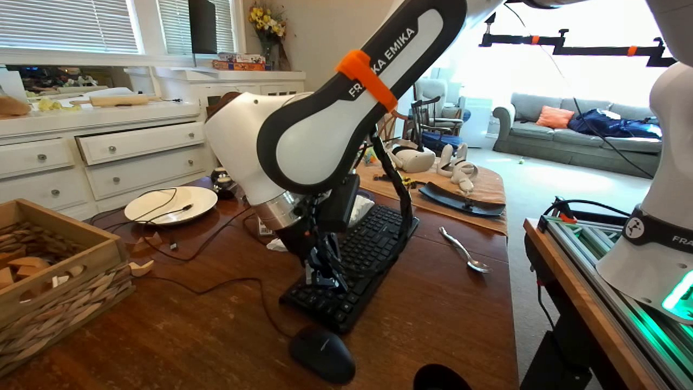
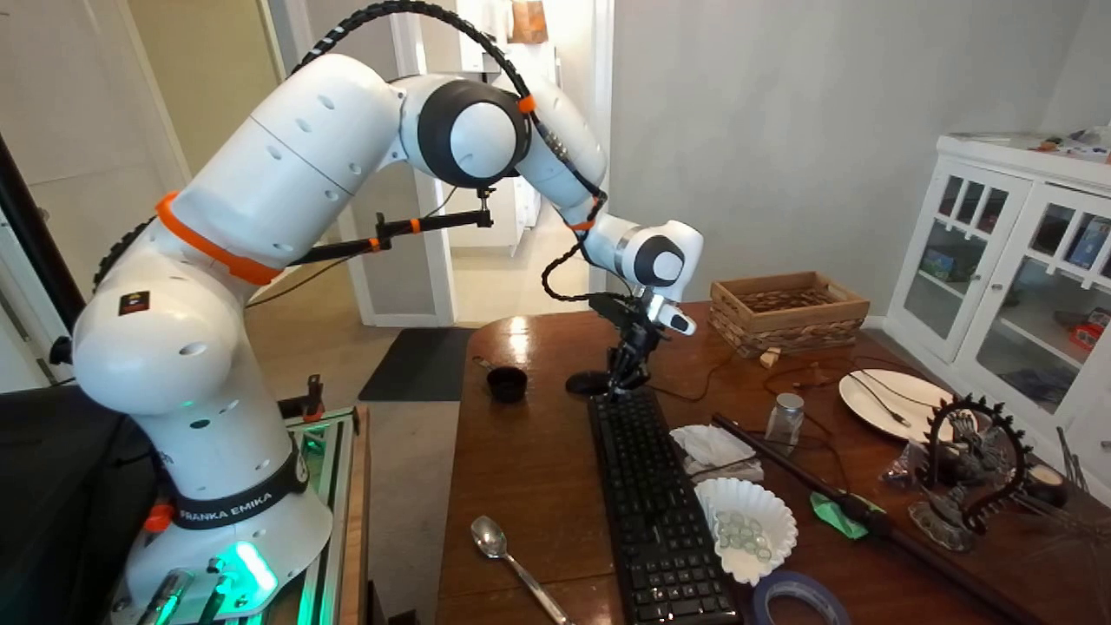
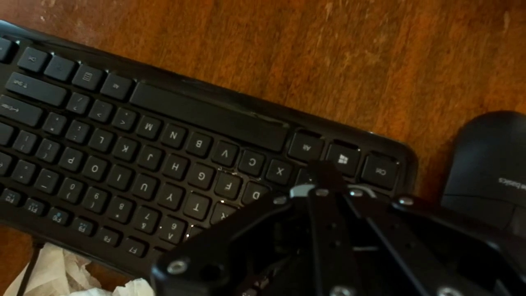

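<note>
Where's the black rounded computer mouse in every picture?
In an exterior view: the black rounded computer mouse is at the bottom, near the middle.
In an exterior view: the mouse is below centre, slightly right.
In the wrist view: the mouse is cut off by the right edge.
Shared landmark: the long black keyboard; the mouse sits off its end.

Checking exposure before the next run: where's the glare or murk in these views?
In an exterior view, the window behind the couch is blown out to white; in an exterior view, hard glare on the table at its far end; in both exterior views, the base light burns nearly white; in the wrist view, dim light, the tool almost black, though most keyboard letters are readable.
</note>
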You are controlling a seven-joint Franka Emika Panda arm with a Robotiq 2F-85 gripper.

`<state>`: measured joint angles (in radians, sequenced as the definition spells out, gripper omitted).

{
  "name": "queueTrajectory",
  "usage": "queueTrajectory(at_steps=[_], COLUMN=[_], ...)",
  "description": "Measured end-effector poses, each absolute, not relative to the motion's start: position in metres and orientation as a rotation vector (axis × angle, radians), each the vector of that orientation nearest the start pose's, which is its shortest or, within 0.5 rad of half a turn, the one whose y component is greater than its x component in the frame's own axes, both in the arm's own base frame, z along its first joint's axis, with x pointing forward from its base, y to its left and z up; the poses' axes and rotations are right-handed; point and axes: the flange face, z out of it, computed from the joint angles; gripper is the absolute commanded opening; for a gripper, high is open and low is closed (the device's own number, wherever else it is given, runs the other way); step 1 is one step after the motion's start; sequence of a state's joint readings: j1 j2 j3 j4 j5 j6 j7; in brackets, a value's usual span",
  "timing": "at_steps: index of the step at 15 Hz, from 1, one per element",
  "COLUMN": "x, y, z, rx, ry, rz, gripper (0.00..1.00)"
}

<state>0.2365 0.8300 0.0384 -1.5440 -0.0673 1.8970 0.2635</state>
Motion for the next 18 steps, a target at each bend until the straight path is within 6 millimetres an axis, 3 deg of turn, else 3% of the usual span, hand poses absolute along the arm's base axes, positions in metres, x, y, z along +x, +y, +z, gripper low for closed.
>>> queueTrajectory(at_steps=[18], x=[0.6188], y=[0.1595], z=[0.1257], rx=[-3.204], ry=[-0.042], rz=[0.794], gripper=[0.0])
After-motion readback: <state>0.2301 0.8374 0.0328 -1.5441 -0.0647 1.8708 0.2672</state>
